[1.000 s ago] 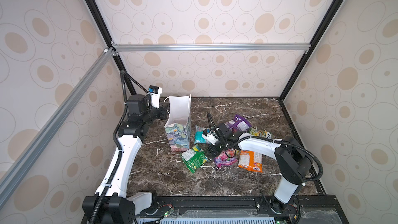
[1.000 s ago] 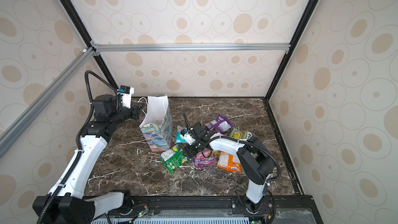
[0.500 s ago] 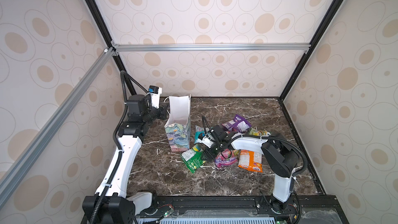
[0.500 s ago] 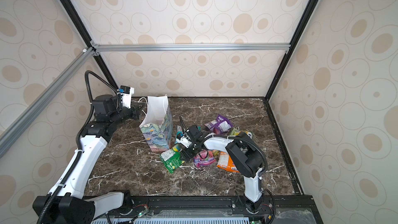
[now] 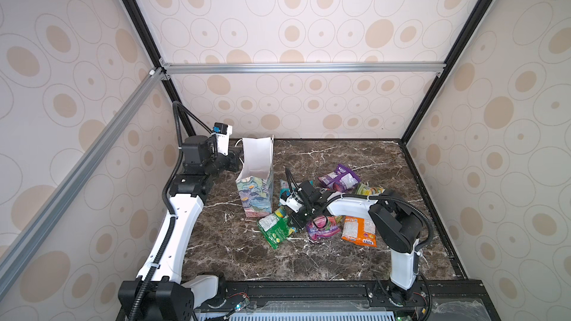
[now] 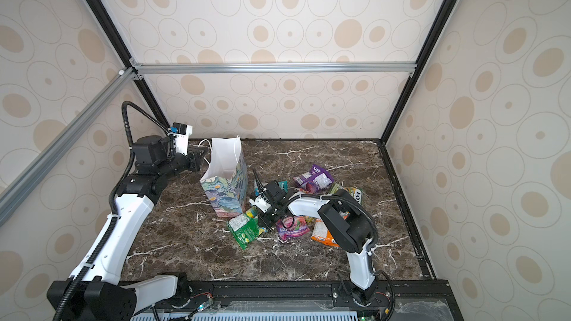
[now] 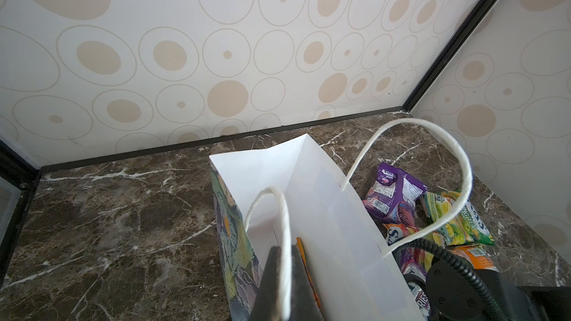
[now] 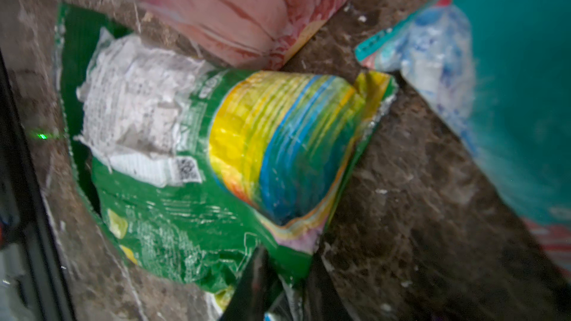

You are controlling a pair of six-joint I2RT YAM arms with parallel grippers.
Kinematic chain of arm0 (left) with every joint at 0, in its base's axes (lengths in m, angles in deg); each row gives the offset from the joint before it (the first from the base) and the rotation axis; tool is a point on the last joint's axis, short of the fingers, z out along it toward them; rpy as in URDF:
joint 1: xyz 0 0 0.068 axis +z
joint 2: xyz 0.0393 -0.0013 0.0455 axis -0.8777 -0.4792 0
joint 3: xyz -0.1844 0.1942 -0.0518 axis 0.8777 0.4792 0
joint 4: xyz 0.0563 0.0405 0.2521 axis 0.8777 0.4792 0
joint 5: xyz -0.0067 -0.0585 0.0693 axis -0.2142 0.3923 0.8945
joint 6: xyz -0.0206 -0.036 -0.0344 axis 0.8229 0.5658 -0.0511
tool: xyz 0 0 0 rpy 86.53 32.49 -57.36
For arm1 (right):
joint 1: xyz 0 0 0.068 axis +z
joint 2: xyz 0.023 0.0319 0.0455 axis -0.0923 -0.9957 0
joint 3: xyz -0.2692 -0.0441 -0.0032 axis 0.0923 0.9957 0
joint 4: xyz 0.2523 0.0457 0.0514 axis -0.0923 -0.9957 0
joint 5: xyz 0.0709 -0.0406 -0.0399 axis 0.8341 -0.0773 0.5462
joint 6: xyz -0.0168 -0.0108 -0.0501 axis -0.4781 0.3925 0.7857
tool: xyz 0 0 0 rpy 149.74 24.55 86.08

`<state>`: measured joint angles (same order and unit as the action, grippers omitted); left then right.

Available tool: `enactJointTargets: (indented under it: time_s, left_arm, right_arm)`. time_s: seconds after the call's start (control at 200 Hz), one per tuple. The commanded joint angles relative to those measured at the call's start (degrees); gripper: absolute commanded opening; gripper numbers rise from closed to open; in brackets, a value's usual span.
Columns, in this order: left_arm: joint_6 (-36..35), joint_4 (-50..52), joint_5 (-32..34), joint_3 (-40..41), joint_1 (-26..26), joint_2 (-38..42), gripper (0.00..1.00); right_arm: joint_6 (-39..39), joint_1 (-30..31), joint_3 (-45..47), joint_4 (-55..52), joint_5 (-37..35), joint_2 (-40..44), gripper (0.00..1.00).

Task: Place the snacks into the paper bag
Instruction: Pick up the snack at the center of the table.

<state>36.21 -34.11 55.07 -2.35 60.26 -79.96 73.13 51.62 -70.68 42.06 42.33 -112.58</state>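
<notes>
The left claw is clenched on the near rim of the paper bag, with one cord handle draped over its fingers. My guess is that it pins the bag upright with its mouth open so packets can drop in. An orange edge shows inside, right at that claw's tips (likely one snack already packed, though little of it is visible).

The right claw sits low on the table, its jaws pinched on the crinkled end of the green packet, which lies flat and stretches away from the tips. Taking an edge probably suits a limp pouch lying flat. In a top view the bag's base is just to one side of this claw and the loose pile to the other. The fruit-print packet is just beside it, the orange packet further out, the teal packet behind its wrist, and the purple packet and yellow-green packet well beyond.

The surface is a dark brown marble tabletop with white veins. Walls papered in beige ovals enclose it, framed by black posts and aluminium rails.
</notes>
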Motion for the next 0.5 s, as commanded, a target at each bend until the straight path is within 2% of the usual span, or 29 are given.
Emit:
enactJointTargets:
  time_s: [0.0,0.11,0.495]
  left_arm:
    - [-0.9,-0.5,0.0,-0.2,0.3,0.9,0.0]
    - [-0.9,-0.6,-0.1,-0.2,0.3,0.8,0.0]
    - [-0.8,-0.7,-0.3,-0.2,0.3,0.8,0.0]
  right_arm:
    - [-0.8,0.4,-0.3,-2.5,-2.3,-1.8,0.09]
    - [-1.5,0.3,-0.2,-2.3,-3.0,-0.8,0.0]
    - [-0.9,0.3,2.6,-2.7,-4.9,7.6,0.0]
